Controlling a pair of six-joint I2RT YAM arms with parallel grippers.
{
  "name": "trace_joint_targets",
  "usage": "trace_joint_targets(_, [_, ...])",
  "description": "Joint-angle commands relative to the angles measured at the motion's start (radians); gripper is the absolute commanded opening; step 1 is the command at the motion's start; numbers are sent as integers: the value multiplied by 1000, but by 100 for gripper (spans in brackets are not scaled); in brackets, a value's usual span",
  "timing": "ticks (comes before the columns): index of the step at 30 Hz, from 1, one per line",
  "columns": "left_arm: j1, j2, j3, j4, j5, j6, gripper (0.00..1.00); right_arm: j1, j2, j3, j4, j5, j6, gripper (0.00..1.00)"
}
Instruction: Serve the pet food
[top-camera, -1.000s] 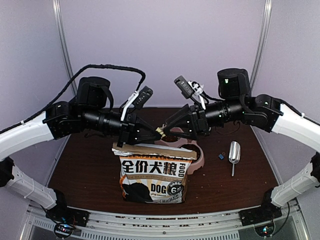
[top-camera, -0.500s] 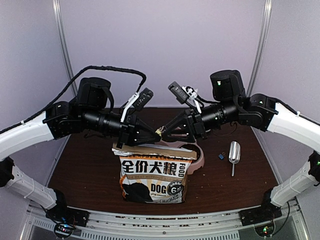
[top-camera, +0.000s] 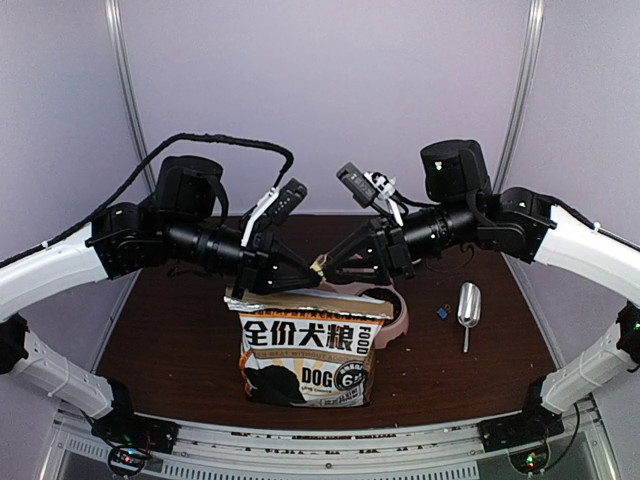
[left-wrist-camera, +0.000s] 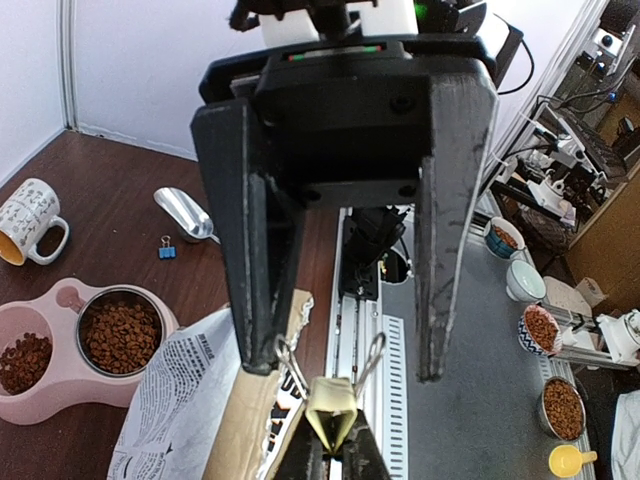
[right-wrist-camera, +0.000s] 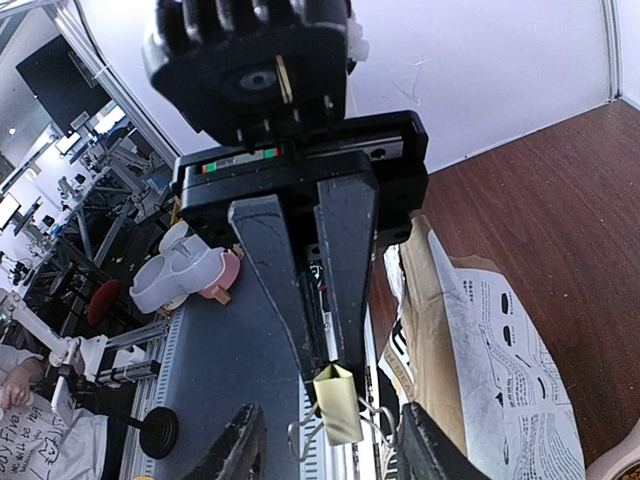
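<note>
Clip handover above the bag (top-camera: 305, 345): my left gripper (right-wrist-camera: 330, 360) is clamped on the yellow binder clip (left-wrist-camera: 331, 415), my right gripper (left-wrist-camera: 345, 372) gaping astride its wire handles (left-wrist-camera: 372, 350). I'd squeeze both handles evenly. The pet food (left-wrist-camera: 120, 335) lies in the pink bowl (left-wrist-camera: 50, 400) behind.

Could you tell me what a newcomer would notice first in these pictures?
Both grippers meet above the upright dog-food bag at the table's centre. The left gripper pinches a cream binder clip over the bag's top, the right gripper open around it. Behind the bag, a pink double bowl holds pet food.
</note>
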Motion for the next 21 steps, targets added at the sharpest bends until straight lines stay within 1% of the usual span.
trace_joint_targets(1, [-5, 7, 32, 26, 14, 16, 1, 5, -3, 22, 28, -13, 8, 43])
trace_joint_targets(6, [-5, 12, 35, 25, 16, 15, 1, 5, -3, 18, 28, -11, 8, 34])
trace_joint_targets(13, [-5, 13, 41, 27, 21, 15, 1, 6, 1, 14, 26, -6, 1, 33])
trace_joint_targets(17, [-5, 15, 41, 26, 22, 14, 1, 8, 2, 15, 25, -5, -1, 27])
trace_joint_targets(18, [-5, 15, 41, 26, 22, 15, 3, 7, 1, 15, 23, -1, -2, 25])
trace_joint_targets(19, [-5, 15, 41, 26, 22, 14, 7, 8, 1, 16, 22, 3, -4, 22])
trace_joint_targets(20, [-4, 14, 40, 26, 21, 15, 16, 8, -1, 14, 22, 11, -6, 17])
trace_joint_targets(21, [-5, 12, 38, 26, 19, 16, 21, 8, -2, 12, 22, 16, -7, 15])
